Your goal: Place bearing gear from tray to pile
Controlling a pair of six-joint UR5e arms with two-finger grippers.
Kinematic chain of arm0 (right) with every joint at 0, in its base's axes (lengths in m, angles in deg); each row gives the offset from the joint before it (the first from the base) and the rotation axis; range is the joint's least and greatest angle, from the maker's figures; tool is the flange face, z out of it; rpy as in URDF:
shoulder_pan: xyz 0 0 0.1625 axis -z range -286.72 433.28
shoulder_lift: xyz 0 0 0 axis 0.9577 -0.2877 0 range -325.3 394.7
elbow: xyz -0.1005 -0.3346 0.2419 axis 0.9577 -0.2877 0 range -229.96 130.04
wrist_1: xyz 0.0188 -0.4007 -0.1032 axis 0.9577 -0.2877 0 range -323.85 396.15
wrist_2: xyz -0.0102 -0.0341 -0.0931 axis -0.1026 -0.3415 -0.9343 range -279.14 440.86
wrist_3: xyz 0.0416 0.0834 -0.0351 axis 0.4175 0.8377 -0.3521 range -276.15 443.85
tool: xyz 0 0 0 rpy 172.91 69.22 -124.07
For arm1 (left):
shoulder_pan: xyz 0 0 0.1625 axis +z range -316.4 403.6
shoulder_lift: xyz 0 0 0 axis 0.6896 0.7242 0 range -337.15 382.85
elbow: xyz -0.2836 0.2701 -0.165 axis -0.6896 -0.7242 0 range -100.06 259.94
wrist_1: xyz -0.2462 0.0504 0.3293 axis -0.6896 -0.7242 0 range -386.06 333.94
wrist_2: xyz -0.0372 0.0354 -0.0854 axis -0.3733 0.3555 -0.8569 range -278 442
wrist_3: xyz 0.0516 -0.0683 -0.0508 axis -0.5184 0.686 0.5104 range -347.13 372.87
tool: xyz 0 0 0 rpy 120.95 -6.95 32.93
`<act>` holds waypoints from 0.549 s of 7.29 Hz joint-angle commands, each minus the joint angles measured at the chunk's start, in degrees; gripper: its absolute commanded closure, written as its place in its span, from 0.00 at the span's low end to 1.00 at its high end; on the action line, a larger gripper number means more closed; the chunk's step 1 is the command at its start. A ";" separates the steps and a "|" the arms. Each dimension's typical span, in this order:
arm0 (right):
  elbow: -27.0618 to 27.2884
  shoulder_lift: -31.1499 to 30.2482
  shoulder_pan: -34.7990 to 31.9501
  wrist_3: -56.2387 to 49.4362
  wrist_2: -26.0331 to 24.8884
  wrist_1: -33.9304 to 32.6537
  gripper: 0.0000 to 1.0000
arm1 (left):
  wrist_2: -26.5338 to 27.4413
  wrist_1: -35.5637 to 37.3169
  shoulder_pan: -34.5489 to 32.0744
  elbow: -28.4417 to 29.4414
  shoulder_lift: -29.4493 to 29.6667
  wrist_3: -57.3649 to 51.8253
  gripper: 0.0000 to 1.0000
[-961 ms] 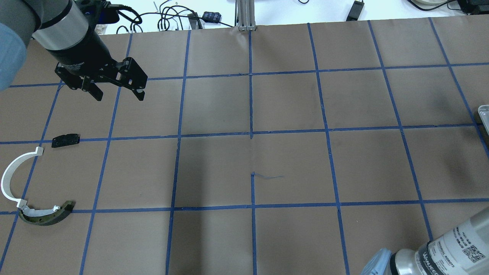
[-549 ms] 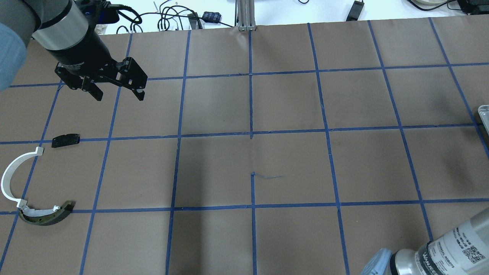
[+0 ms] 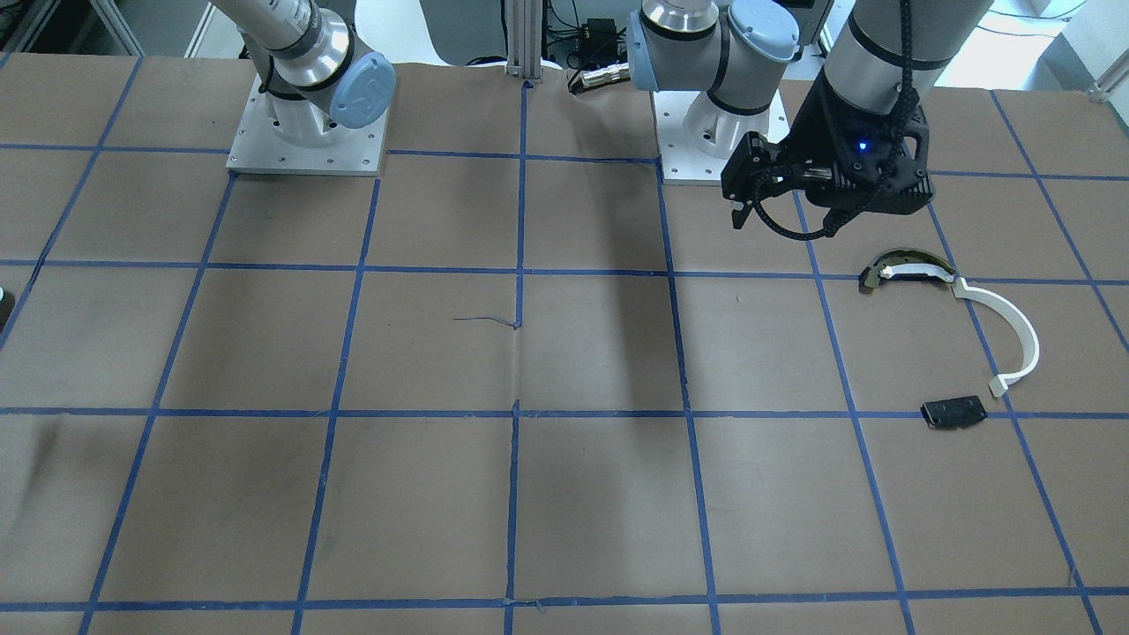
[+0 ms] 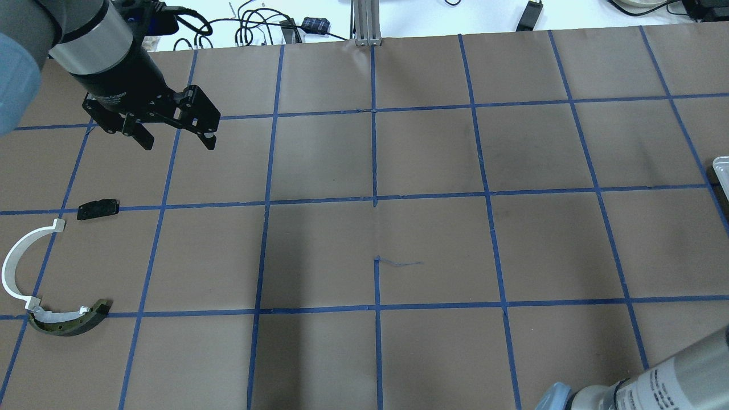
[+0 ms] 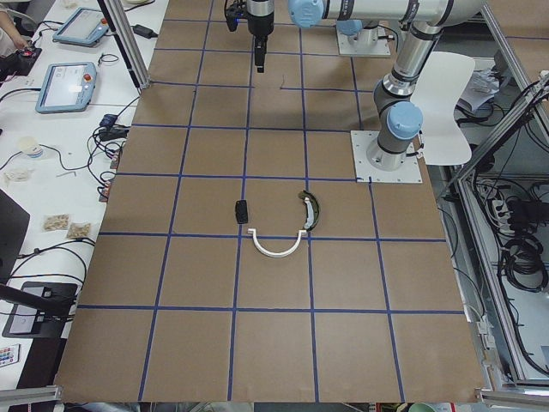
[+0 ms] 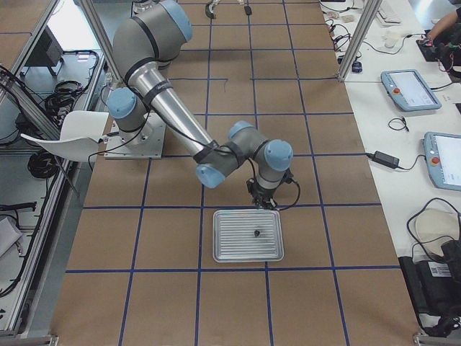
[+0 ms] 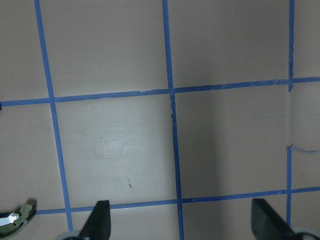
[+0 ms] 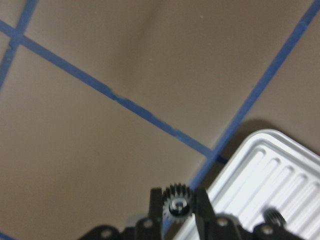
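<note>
So the gear [image 8: 178, 206] is pinched between the two fingers of the right gripper [image 8: 178, 195], which is closed down narrow on it. It's held up right over the corner of the tray [image 8: 280, 170], above the brown table [image 4: 433, 245] with the blue tape grid. There's a second toothed bit [image 8: 272, 216] lying in the tray's grooves. It's blurry and half behind the gripper body, so I can't say more about it.

The pile is way off at the other end of the table, well apart from the tray. It's a white arc [image 4: 14, 256], a dark curved piece [image 4: 68, 323] touching the arc's lower end, and a little black plate [image 4: 98, 208] lying on its own near the arc's other tip.

The left gripper [image 4: 177, 139] hangs over the table off to the side of the pile, toward the middle of the table. It's spread wide with nothing in it, and it isn't touching anything. In its own wrist camera you only see the two finger tips at the bottom edge and a sliver of the dark curved piece in the corner.

Stuff that's hard to see: in the overhead view the right gripper and gear are out of frame. Only a bit of the right arm [image 4: 672, 381] pokes in at the bottom corner, and the tray is cut off at the right edge. In the right side view the gear itself is too small to make out under the wrist.
</note>
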 commanded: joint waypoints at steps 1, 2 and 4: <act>1.92 -3.66 -16.38 37.22 5.72 4.03 1.00 | 0.09 -0.25 -0.01 -0.09 0.05 -0.17 0.00; 2.37 -3.67 -23.33 48.63 6.02 3.85 1.00 | 0.18 -0.42 0.07 -0.70 -0.21 -0.35 0.00; 2.98 -2.89 -37.74 72.44 9.95 3.68 1.00 | 0.09 -0.42 -0.01 -1.32 -0.30 -0.62 0.00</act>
